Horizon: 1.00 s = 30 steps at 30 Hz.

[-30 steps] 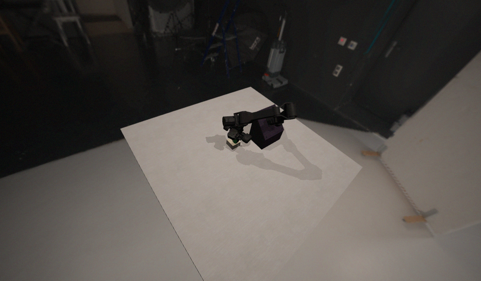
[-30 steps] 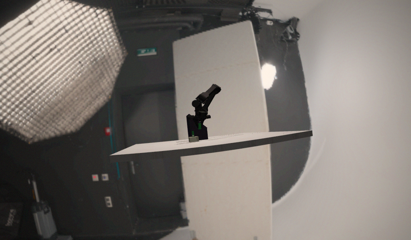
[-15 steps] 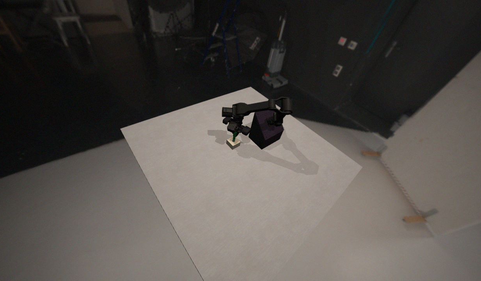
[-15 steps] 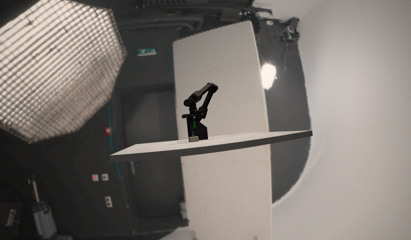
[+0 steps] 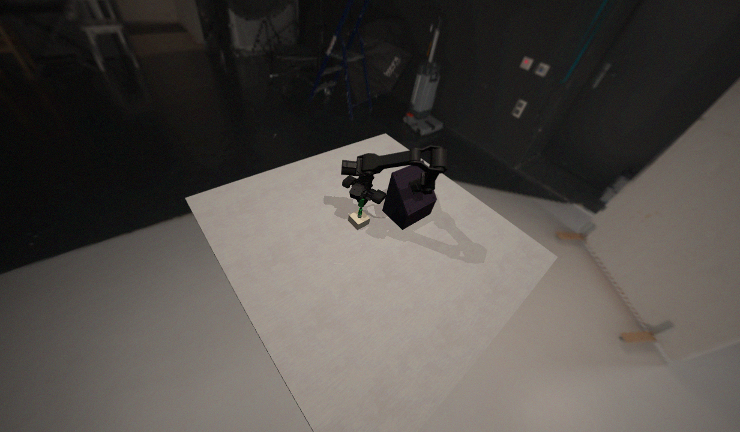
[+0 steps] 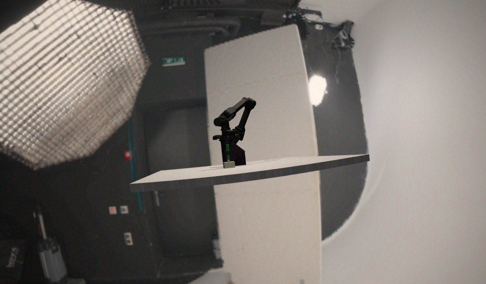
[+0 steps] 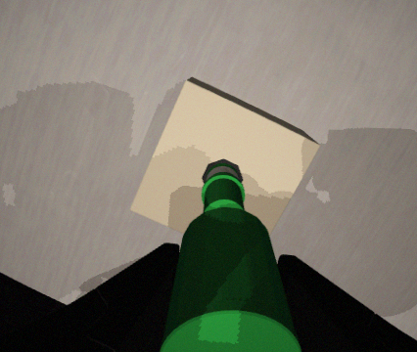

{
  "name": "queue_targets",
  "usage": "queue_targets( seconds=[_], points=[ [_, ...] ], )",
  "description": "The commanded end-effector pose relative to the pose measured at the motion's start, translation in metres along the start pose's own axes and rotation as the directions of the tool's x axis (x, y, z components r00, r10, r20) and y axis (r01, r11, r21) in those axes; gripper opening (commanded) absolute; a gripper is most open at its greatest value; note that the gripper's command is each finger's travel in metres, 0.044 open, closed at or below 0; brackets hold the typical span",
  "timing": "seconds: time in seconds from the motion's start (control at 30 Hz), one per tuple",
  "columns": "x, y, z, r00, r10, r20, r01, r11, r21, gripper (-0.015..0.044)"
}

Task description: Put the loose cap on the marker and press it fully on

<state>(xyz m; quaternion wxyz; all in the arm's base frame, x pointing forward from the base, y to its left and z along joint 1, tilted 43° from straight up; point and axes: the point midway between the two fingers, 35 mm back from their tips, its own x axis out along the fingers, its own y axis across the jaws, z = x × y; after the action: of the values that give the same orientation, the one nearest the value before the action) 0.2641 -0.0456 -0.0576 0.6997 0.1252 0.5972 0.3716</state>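
While exterior view shows bent arm (image 5: 388,160) (image 6: 233,109), wrist view shows gripper (image 5: 362,202) (image 6: 227,148) (image 7: 227,265) clamped on cap (image 5: 361,202) (image 6: 227,146) (image 7: 225,288), above marker (image 5: 359,212) (image 6: 228,157) (image 7: 223,192) in block (image 5: 353,221) (image 6: 229,165) (image 7: 233,132)

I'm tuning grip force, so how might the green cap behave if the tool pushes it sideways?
The cap looks smooth and rounded, so it might slip or swivel between the fingers. Its straight, undented sides suggest stiff plastic, unlikely to squash. Being small, it is probably light.
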Motion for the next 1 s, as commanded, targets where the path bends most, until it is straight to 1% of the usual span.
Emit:
queue_targets(
  seconds=[0.0,0.97],
  points=[
    [0.005,0.0,-0.002,1.0,0.002,-0.004,-0.002,1.0,0.0,0.0],
    [0.051,0.0,-0.003,1.0,0.004,-0.003,-0.004,1.0,-0.001,0.0]
  ],
)
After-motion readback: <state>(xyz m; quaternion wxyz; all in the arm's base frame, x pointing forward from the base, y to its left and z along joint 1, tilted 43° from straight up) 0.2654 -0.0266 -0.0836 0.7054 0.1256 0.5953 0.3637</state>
